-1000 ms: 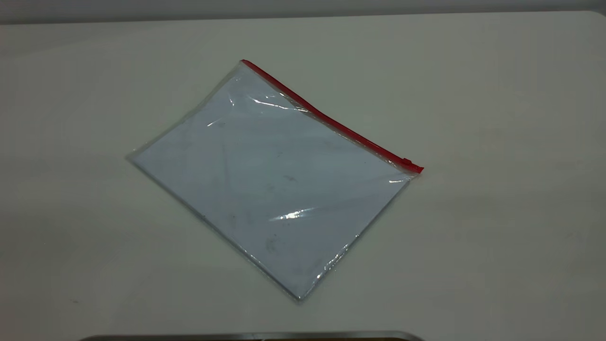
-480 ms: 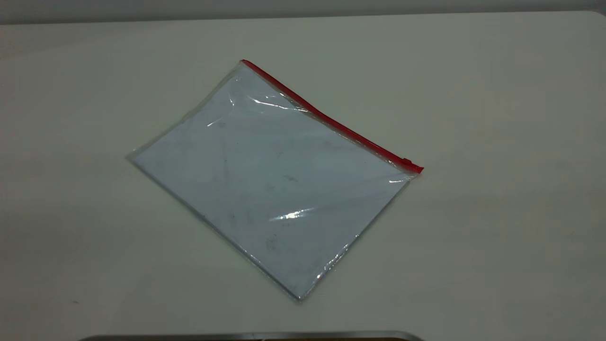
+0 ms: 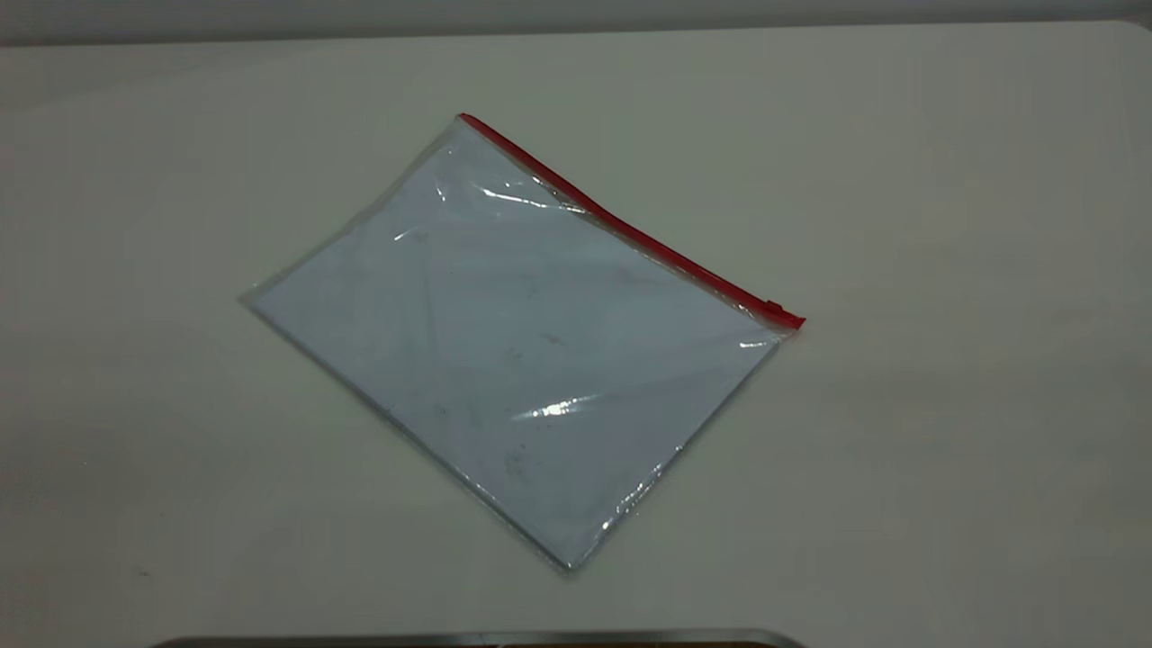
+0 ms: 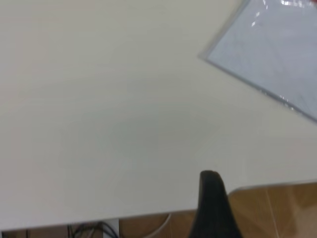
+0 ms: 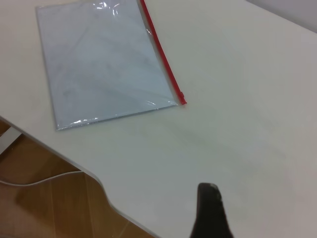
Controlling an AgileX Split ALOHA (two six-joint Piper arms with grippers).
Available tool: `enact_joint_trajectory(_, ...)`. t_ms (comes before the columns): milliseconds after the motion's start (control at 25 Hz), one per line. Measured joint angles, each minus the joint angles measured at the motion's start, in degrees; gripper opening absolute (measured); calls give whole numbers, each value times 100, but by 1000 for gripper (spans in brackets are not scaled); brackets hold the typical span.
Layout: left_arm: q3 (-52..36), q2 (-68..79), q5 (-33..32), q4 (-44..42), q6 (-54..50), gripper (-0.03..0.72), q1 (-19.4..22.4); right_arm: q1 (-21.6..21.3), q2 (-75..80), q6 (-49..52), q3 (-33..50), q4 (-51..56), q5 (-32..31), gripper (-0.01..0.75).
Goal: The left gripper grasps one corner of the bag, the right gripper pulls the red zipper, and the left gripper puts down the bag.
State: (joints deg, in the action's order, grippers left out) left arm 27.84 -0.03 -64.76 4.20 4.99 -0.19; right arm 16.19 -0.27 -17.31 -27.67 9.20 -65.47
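The bag (image 3: 522, 351) lies flat on the bench (image 3: 945, 180); both grippers sit well off, finger state indiscernible. Flush plastic probably resists pinching, so the left gripper (image 4: 214, 208) could slip off the corner.

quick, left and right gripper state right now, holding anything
Left gripper: holding nothing, off the bag, near the table edge.
Right gripper: holding nothing, above the table, away from the bag.
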Motion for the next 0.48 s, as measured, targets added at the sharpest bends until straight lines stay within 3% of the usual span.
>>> enact_joint_trajectory(480, 0, -107, -22, -11, 0, 590, 0, 0, 0, 0, 0, 0, 0, 564)
